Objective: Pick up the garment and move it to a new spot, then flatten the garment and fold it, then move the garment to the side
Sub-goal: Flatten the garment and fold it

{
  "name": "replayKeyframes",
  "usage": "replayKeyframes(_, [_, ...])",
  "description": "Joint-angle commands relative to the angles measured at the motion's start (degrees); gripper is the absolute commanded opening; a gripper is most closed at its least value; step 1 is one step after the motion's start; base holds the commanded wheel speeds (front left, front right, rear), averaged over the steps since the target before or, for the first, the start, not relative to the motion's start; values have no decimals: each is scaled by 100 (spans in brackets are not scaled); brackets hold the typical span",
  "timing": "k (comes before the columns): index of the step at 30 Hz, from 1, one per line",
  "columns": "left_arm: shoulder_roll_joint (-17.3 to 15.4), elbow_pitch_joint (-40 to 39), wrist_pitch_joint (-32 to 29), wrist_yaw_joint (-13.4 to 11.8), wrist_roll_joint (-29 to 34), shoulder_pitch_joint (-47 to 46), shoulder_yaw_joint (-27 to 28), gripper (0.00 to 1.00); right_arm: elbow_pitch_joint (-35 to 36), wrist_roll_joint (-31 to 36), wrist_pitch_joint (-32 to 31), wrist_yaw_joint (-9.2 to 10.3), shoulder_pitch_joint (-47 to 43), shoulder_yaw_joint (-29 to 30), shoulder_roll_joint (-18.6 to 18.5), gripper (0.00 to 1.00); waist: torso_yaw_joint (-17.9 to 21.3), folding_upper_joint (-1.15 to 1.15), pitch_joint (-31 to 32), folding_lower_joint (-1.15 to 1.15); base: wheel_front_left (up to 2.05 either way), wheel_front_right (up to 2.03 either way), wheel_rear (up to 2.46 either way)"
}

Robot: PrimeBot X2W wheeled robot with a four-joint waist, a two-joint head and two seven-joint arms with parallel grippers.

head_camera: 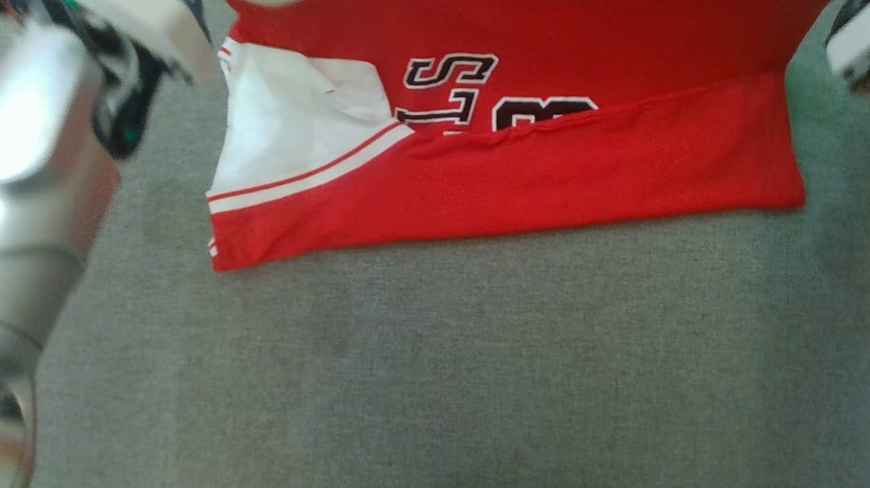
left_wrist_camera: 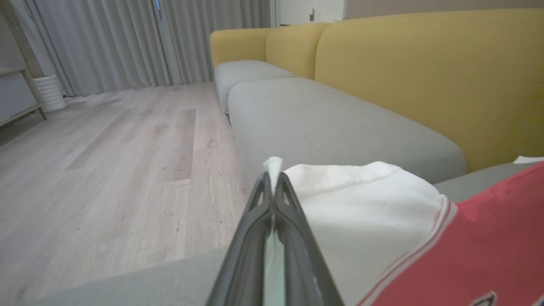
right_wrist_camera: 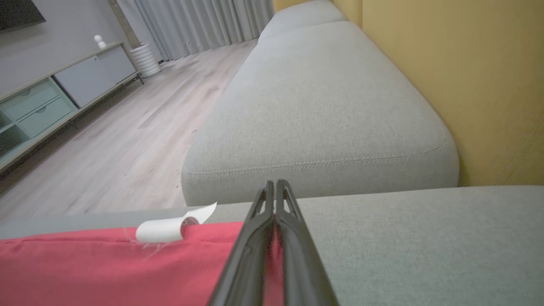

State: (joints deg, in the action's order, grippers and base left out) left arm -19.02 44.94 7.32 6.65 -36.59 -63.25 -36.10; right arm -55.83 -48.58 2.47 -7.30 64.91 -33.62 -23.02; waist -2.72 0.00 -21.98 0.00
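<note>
The left gripper [left_wrist_camera: 273, 180] pinches the jersey's [head_camera: 601, 171] white sleeve [left_wrist_camera: 361, 204] and the right gripper [right_wrist_camera: 275, 189] its red edge, on the cushion [head_camera: 470, 392].

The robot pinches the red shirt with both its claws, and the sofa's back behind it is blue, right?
Not quite. The sofa's back is yellow, not blue, as the left wrist view shows. The rest holds: the left gripper and the right gripper are both shut on the red shirt.
</note>
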Motion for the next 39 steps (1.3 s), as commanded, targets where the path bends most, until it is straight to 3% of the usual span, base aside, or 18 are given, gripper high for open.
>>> replayKeyframes(1, [-257, -175, -88, 40, -75, 74, 5, 0, 151, -137, -85, -19, -310, -135, -150, 0, -82, 0, 140, 0, 0, 0, 0])
replayKeyframes(7, [-425, -629, -574, 78, -474, 626, -286, 0, 273, -438, -384, -19, -754, -430, -431, 0, -175, 0, 370, 0, 0, 0, 0])
replayKeyframes(13, [-983, -1517, -1505, 82, -949, 1335, -914, 0, 511, -745, -1046, -19, -1215, -924, -777, 0, -218, 0, 592, 0, 0, 0, 0])
replayKeyframes(21, [-1618, -2209, -2656, 83, -1677, 1923, -1134, 0, 877, -1042, -1804, -19, -1450, -1526, -1133, 0, -135, 0, 787, 0, 0, 0, 0])
replayKeyframes(32, [-1791, -2629, -2947, -89, -1750, 2136, -1233, 0, 878, -1167, -1844, -19, -1436, -1974, -1160, 0, -58, 0, 790, 0, 0, 0, 0])
replayKeyframes(33, [-1777, -2633, -2925, -113, -1727, 2149, -1246, 0, 830, -1203, -1819, -19, -1424, -1963, -1153, 84, -48, 0, 787, 0, 0, 0, 0])
replayKeyframes(34, [-1761, -2636, -2877, -134, -1697, 2157, -1251, 48, 782, -1248, -1818, -19, -1415, -1954, -1128, 100, -39, 0, 787, 0, 0, 0, 0])
replayKeyframes(35, [-1740, -2629, -2805, -165, -1671, 2164, -1240, 100, 768, -1283, -1805, -19, -1405, -1957, -1102, 100, -27, 0, 793, 0, 0, 0, 0])
replayKeyframes(39, [-1644, -2550, -2367, -363, -1576, 2163, -1094, 100, 701, -1425, -1617, -19, -1318, -1875, -1034, 100, 32, 0, 859, 0, 0, 0, 0])
